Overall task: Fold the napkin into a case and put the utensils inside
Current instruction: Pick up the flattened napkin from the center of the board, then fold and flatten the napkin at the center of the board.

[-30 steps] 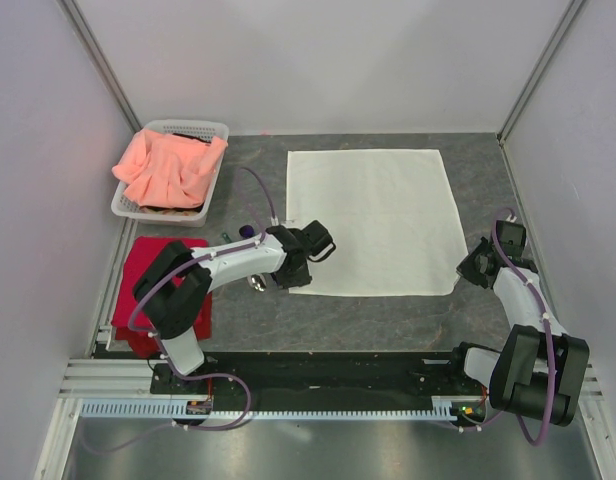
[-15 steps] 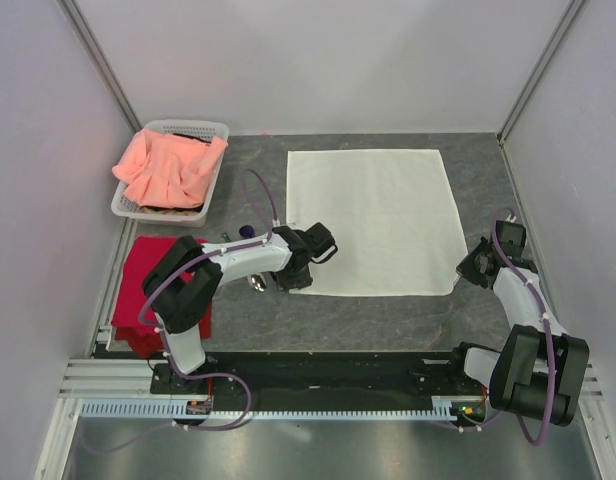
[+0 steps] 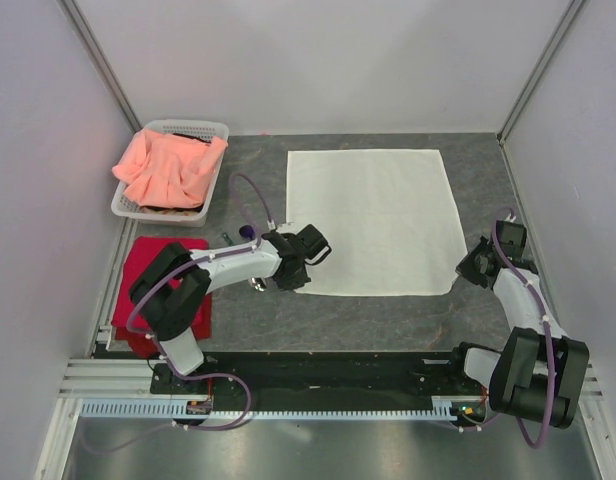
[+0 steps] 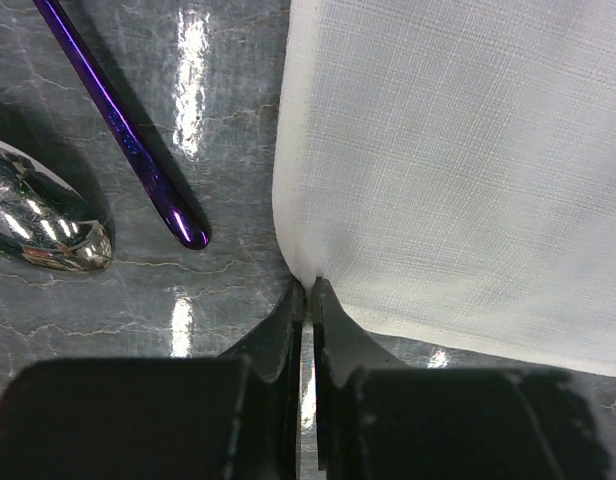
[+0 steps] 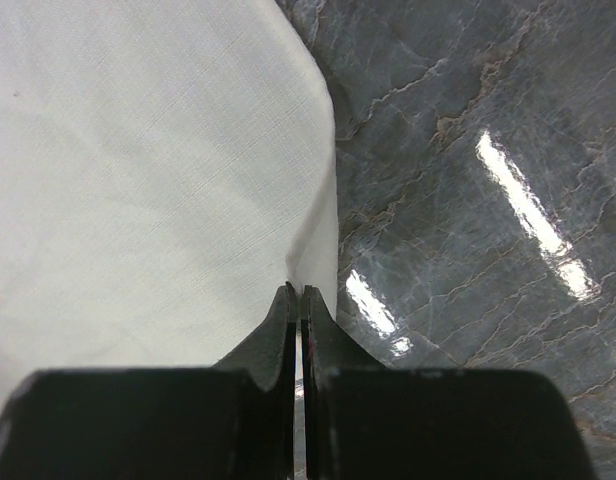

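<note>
Cropping cuts the spoon bowl (image 4: 38,225) and purple handle (image 4: 123,130) beside the napkin (image 4: 468,160).

The left hand (image 4: 308,289) snaps shut. Its jaws stood well apart a moment ago, and now they meet on the near-left corner of the napkin (image 4: 458,150), the cloth puckering right at the fingertips. From above, that hand has stayed over the same spot, settling onto the napkin's corner.
</note>
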Controlling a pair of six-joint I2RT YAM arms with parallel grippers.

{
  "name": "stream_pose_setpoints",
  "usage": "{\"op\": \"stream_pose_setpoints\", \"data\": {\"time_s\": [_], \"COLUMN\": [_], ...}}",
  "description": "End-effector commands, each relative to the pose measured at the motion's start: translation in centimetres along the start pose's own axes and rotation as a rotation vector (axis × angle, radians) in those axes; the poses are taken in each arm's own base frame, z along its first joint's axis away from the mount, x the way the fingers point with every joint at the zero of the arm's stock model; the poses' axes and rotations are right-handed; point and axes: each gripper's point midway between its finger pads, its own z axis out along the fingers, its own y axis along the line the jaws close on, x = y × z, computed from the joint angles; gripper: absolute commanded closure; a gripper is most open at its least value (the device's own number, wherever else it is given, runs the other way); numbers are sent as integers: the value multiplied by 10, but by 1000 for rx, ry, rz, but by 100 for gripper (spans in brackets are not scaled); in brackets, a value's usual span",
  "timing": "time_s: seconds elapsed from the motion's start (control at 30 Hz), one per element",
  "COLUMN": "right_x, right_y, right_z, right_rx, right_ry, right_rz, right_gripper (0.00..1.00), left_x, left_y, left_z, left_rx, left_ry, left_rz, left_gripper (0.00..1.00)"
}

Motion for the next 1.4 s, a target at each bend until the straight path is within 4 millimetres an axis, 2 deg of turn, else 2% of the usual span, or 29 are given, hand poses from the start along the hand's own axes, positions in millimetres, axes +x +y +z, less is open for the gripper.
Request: {"op": "stream_pose_setpoints", "data": {"time_s": [0.0,0.13,0.23,0.27,0.3,0.33,0.37,0.4,0.43,0.47,0.53,0.57,0.63,0.67,0.77,0.83,0.9,0.93,0.97,1.03,1.07,1.13,1.17,1.2,1.23,1.27,1.3,1.33,1.37], "right_x": [-11,-30,-62,-72,-92,-102,-111,-130,-139,-157,-166,-174,-175,-177,-172,-171,-174,-175,-179,-187,-190,-201,-205,-212,-213,-214,-219,-218,-224], "right_y": [17,44,66,72,85,90,96,108,110,121,122,128,128,129,131,132,134,136,138,145,147,153,153,156,159,158,163,168,173], "right_z": [-15,-37,-74,-87,-117,-134,-151,-192,-212,-256,-300,-345,-385,-422,-471,-483,-483,-479,-460,-443,-412,-387,-348,-333,-315,-274,-261,-243,-212], "right_rx": [-79,-181,-237,-252,-284,-299,-316,-342,-342,-379,-381,-423,-442,-470,-530,-549,-551,-558,-549,-569,-551,-554,-521,-519,-519,-482,-497,-512,-516], "right_ry": [-39,-79,-167,-199,-265,-301,-334,-412,-457,-560,-651,-749,-831,-912,-1009,-1038,-1049,-1040,-1001,-988,-929,-913,-840,-828,-793,-714,-706,-666,-637], "right_rz": [-31,-24,-21,-28,-42,-55,-79,-121,-134,-153,-171,-178,-186,-183,-187,-189,-190,-189,-183,-179,-160,-149,-138,-133,-137,-131,-127,-132,-128], "right_gripper": [100,100,100,100,100,100,100,100,100,100,100,100,100,100,100,100,100,100,100,100,100,100,100,100,100,100,100,100,100], "left_x": [-27,-58,-92,-111,-122,-130,-146,-147,-153,-163,-167,-172,-169,-171,-171,-174,-178,-180,-186,-194,-206,-218,-221,-236,-242,-245,-261,-268,-269], "left_y": [-10,-29,-50,-60,-64,-68,-74,-78,-82,-81,-71,-64,-46,-35,-2,15,17,16,9,3,0,-5,-11,-16,-21,-31,-32,-38,-48], "left_z": [-23,-71,-134,-167,-194,-217,-255,-287,-314,-351,-402,-437,-481,-503,-542,-551,-543,-537,-521,-499,-475,-445,-433,-406,-392,-370,-336,-313,-298], "left_rx": [81,219,367,432,493,544,620,710,779,844,944,1004,1090,1123,1163,1146,1106,1086,1036,962,862,762,748,697,699,706,655,658,686], "left_ry": [-103,-188,-291,-359,-402,-437,-504,-527,-575,-650,-740,-798,-880,-926,-1037,-1080,-1086,-1084,-1068,-1047,-1034,-999,-971,-938,-900,-847,-799,-760,-720], "left_rz": [2,41,94,123,135,146,167,192,212,235,263,259,283,276,242,206,188,186,180,148,108,73,82,74,50,68,47,27,45], "left_gripper": [98,98,98,98,98,98,98,98,98,98,98,98,98,98,98,98,98,98,98,98,98,98,98,98,98,98,98,98,98]}}
